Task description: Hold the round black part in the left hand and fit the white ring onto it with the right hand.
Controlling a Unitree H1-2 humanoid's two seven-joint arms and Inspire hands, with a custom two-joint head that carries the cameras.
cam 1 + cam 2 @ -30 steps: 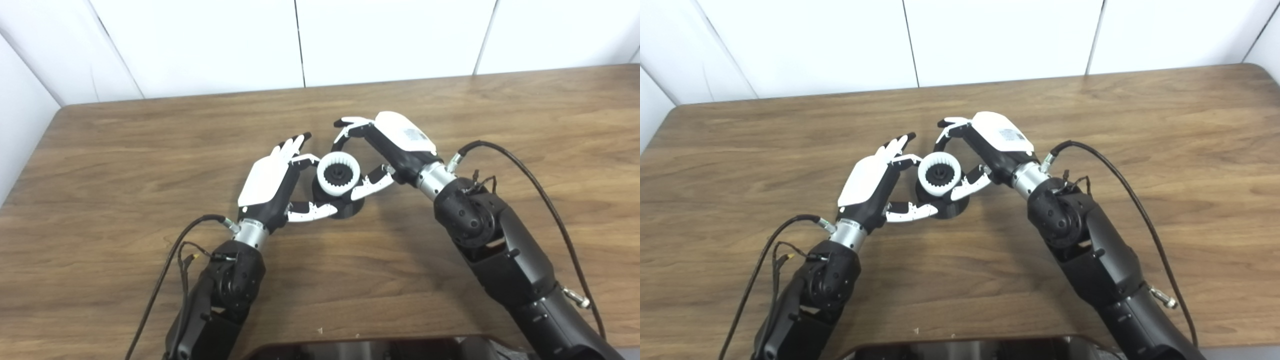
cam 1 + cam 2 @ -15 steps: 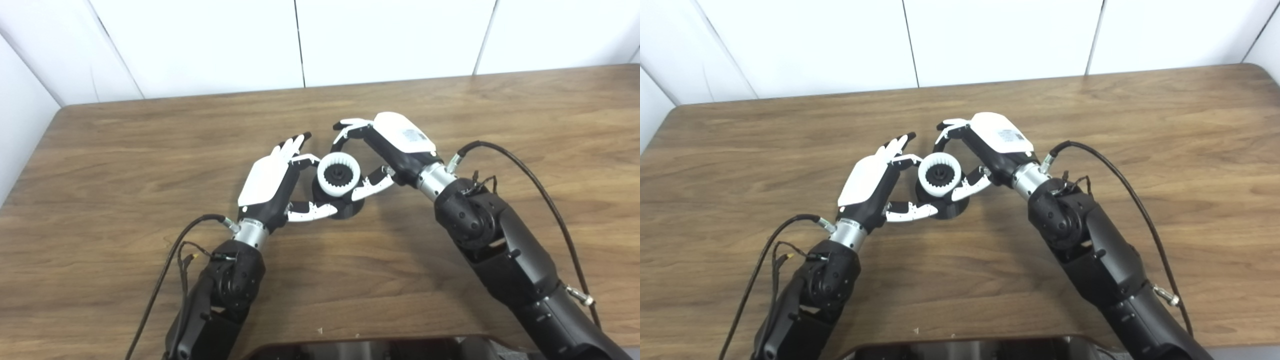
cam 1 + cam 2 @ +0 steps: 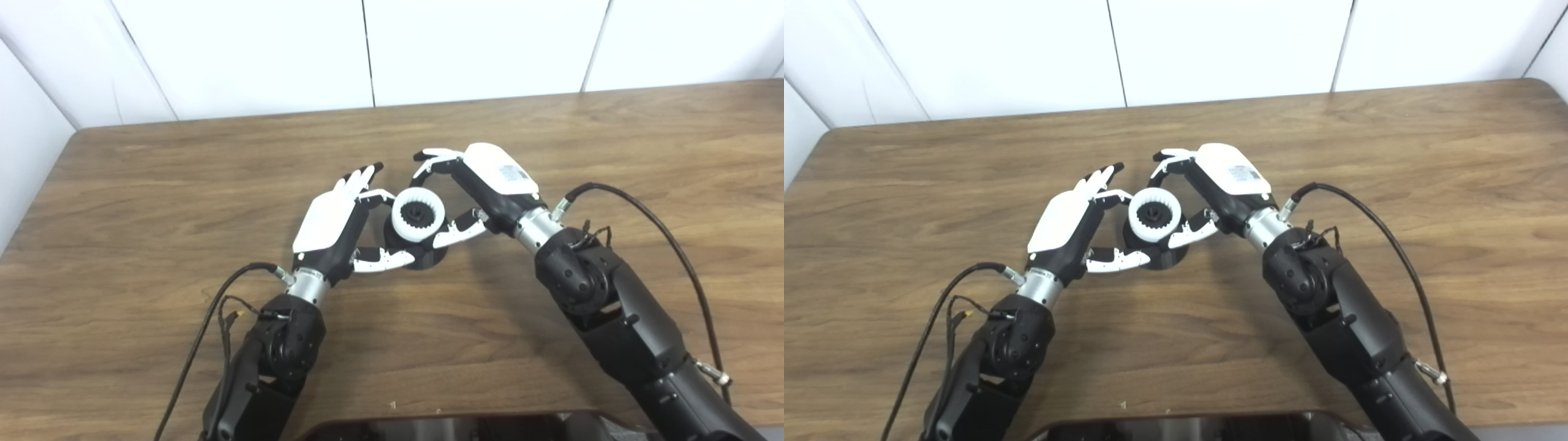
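The round black part (image 3: 424, 260) stands on the wooden table (image 3: 153, 184) near its middle. The toothed white ring (image 3: 401, 225) sits on top of it, with the black hub showing through the ring's hole. My left hand (image 3: 331, 220) is closed on the black part from the left, its thumb against the base and a fingertip near the ring's upper left. My right hand (image 3: 493, 184) comes in from the right, with its fingers arched over the far side of the ring and its thumb pressed on the ring's lower right edge.
A black cable (image 3: 649, 211) loops from the right wrist, and another black cable (image 3: 208, 318) hangs by the left forearm. A dark body edge (image 3: 453, 425) lies along the bottom. White wall panels stand behind the table's far edge.
My right hand and forearm have shifted slightly right and down, and the ring has moved a touch with them. The left hand and the black part have stayed still.
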